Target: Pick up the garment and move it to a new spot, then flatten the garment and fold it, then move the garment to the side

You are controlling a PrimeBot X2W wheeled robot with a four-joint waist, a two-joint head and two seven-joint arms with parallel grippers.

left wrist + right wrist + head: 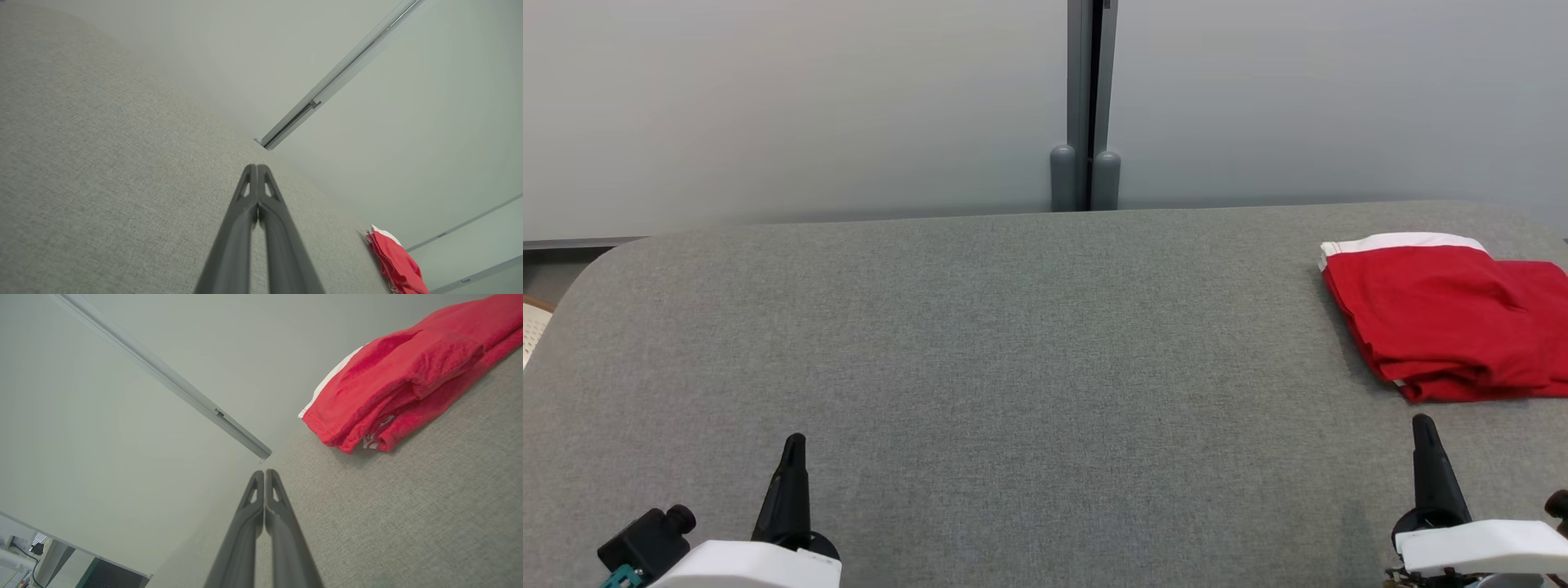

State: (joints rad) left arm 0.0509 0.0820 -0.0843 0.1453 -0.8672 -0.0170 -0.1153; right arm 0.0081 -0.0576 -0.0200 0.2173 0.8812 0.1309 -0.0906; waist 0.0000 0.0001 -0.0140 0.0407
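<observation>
Right gripper [1424,431]: pressed together, empty, nearer arm.
Folded red cloth garment [1437,318]: frame's right edge, above it.
Left gripper [795,447]: pressed together, lower left.

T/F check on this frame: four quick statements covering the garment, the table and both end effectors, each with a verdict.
1. The red garment lies folded on the right side of the grey table. True.
2. The left end effector grips the garment. False: it is shut on nothing, far from the garment.
3. The right end effector is shut and empty, just short of the garment. True.
4. The garment has a blue band along its far edge. False: the band is white.
</observation>
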